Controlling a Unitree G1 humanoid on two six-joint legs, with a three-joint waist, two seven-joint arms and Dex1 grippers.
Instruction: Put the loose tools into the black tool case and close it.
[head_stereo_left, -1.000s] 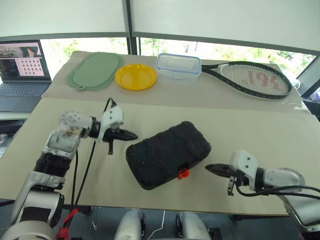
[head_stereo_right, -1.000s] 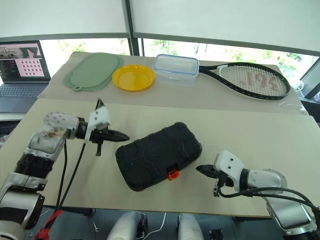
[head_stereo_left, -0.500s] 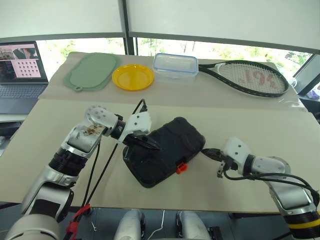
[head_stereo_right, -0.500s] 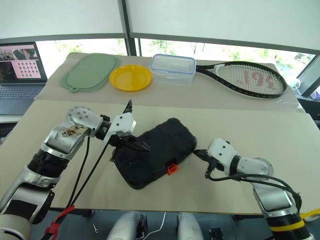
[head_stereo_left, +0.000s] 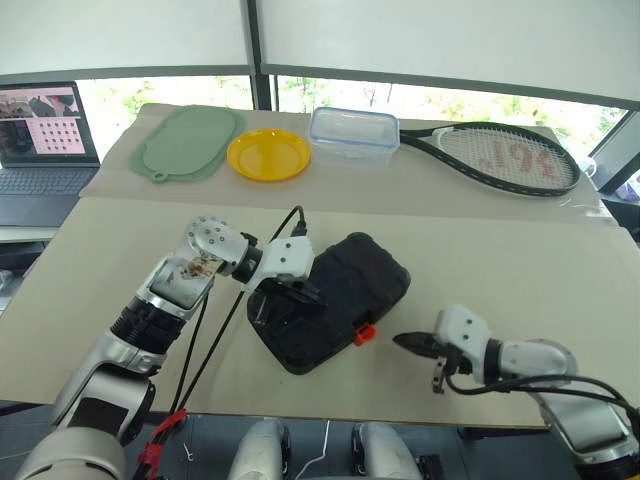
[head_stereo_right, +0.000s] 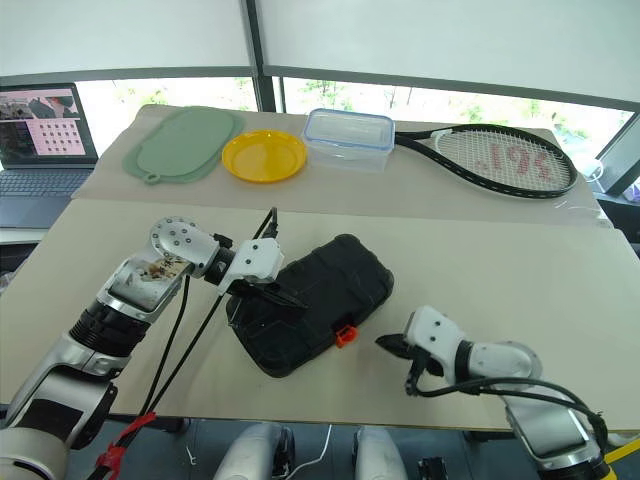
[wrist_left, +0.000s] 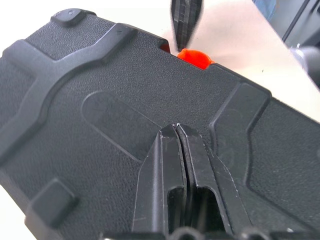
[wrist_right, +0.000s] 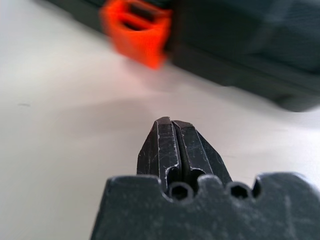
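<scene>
The black tool case (head_stereo_left: 350, 285) lies closed and slanted on the beige table, its orange latch (head_stereo_left: 364, 334) facing the front edge. My left gripper (head_stereo_left: 310, 293) is shut, its tips resting on the case's textured lid (wrist_left: 100, 100) near the middle. To the right of the latch my right gripper (head_stereo_left: 400, 341) hovers low over the table, shut and empty, pointing at the latch (wrist_right: 137, 30). In the left wrist view the right gripper's fingers (wrist_left: 186, 20) hang just beyond the latch (wrist_left: 195, 57). The loose tools are out of view.
At the back of the table lie a green mat (head_stereo_left: 190, 142), a yellow plate (head_stereo_left: 268, 154), a clear blue-rimmed box (head_stereo_left: 355, 136) and a racket (head_stereo_left: 500, 158). A laptop (head_stereo_left: 40, 135) stands far left. The table's front edge runs close below the case.
My left gripper swung right from beside the case onto its lid. The right gripper went up to the case's right end, then drew back beside the latch. The case turned slightly.
</scene>
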